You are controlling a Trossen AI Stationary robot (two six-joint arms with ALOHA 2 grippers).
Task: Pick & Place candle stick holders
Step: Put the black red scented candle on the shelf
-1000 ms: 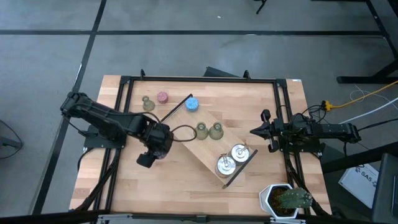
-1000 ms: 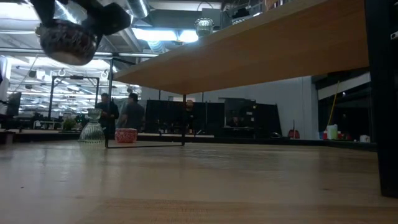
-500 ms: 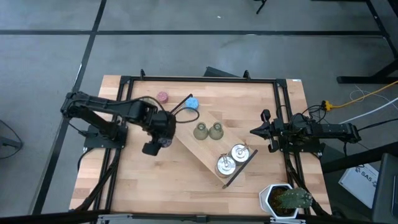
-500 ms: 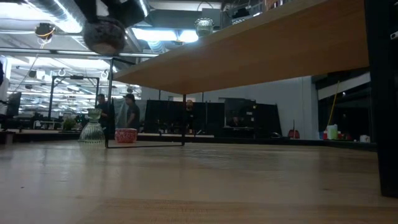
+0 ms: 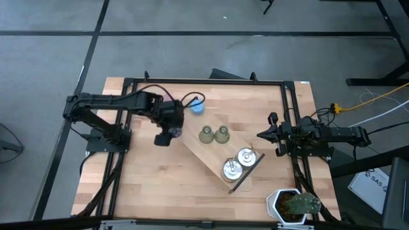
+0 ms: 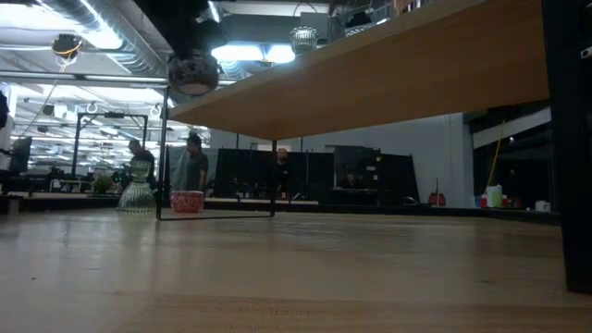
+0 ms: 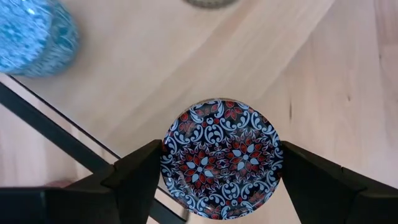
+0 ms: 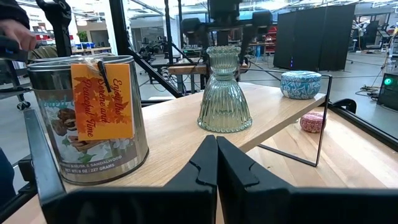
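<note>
1. Your left tool point(image 7: 221, 186) is clamped on the patterned holder point(image 7: 222, 157), one finger on each side of its round body. It hangs above the upper-left end of the wooden tray point(image 5: 214, 153), near the blue holder point(image 5: 197, 106).

2. The step in hand looks like carrying this holder to the tray. Bring it over a bare patch of board between the blue holder and the two green holders point(image 5: 214, 134), not over the tray's black edge rail point(image 7: 56, 134), which lies under the load in the left wrist view.

3. Keep the holder level as you lower it. It is round and smooth, so I judge a tilted release could let it roll. Let go only once its base sits flat.

4. Stay clear of the nearest green holder; its bell shape looks easy to tip.

5. Your right tool point(image 8: 216, 163) waits at the right edge of the tabletop point(image 5: 147, 191) with its fingers together and empty, pointing at the green holders. Leave it there.

6. Against a second ago: the left arm has swung from the middle-left of the tabletop up to the tray's end. The pink holder point(image 6: 187, 201) and third green holder point(image 6: 137, 192) are now hidden under the arm from above, though the low view shows them.
</note>
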